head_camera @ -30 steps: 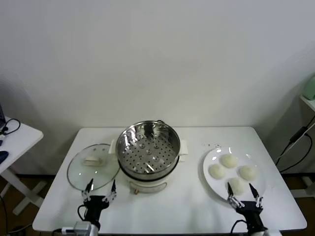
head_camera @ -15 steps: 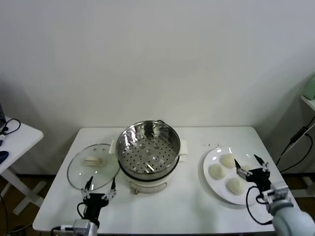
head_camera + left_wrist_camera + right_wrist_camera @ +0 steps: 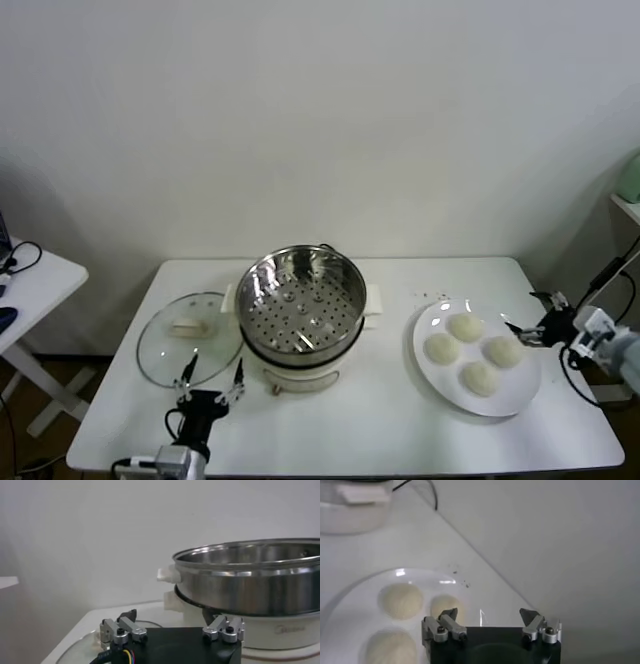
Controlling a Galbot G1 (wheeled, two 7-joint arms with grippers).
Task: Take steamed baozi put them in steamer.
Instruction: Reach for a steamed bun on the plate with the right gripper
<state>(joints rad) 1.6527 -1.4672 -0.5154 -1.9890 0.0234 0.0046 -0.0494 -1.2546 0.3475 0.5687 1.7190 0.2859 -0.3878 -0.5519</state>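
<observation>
The right tool (image 3: 532,318) hangs with its fingers spread wide and empty at the outer edge of the white plate (image 3: 438,375), just beside the nearest of the four steamed baozi (image 3: 503,351). The other three buns lie farther from it on the same plate, towards the steamer (image 3: 302,305). The steamer stands in the middle of the counter (image 3: 370,425), well apart from this tool, its perforated tray bare. The left tool (image 3: 212,382) hovers above the near edge of the counter, fingers also wide open and holding nothing, with the steamer's cream base just beyond it and the glass lid (image 3: 188,338) lying flat beside it.
</observation>
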